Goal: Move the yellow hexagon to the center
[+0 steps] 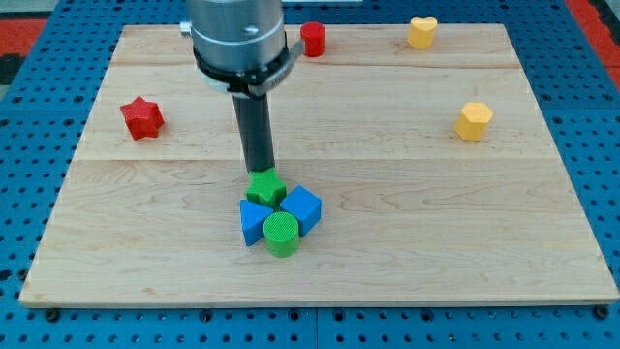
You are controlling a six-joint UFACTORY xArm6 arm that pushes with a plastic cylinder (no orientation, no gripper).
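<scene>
The yellow hexagon (474, 120) sits on the wooden board (426, 223) at the view's right, above mid-height. My tip (260, 173) is left of the board's middle, far to the left of the hexagon. It touches the top edge of a green block (265, 188). That block heads a tight cluster with a blue block (303, 207), another blue block (255, 222) and a green cylinder (282, 234).
A yellow heart (421, 32) lies near the view's top right. A red cylinder (313, 39) stands at the top, just right of the arm. A red star (142, 117) lies at the left. Blue pegboard (591, 116) surrounds the board.
</scene>
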